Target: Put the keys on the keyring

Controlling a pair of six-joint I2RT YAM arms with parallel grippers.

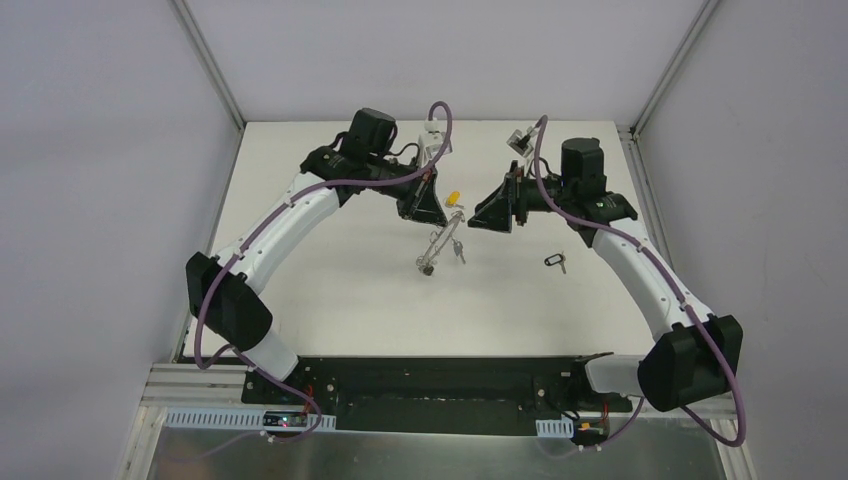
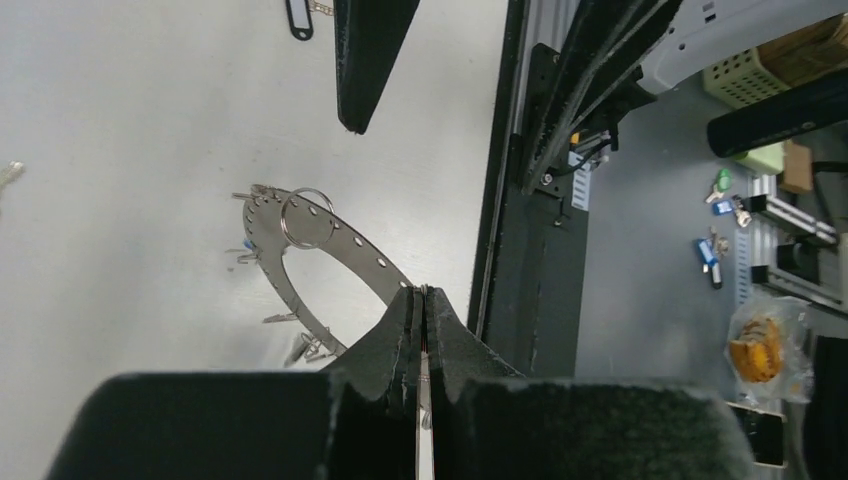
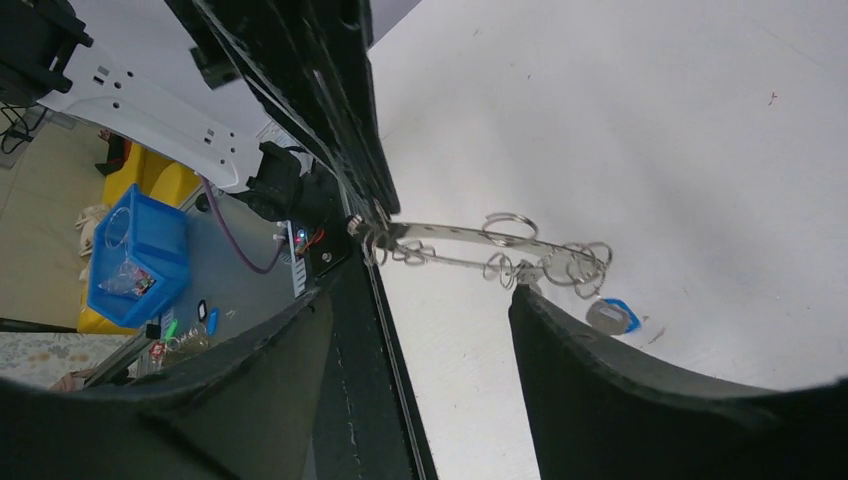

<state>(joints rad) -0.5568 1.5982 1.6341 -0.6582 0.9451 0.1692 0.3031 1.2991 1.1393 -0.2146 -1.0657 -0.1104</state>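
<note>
Keyring (image 2: 345, 245) clenched edge-on by left gripper (image 2: 420, 297), tilted over table (image 1: 330, 300). Blue key (image 3: 612, 316) seemingly already hung on ring. Yellow key (image 1: 453, 197) and black key (image 1: 555, 261) left loose on table. Right gripper (image 3: 430, 300) spread apart near ring, nothing grasped.

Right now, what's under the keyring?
White table and a blue-headed key below the keyring's far end. The rim clamped in the left gripper is covered by its fingers.
</note>
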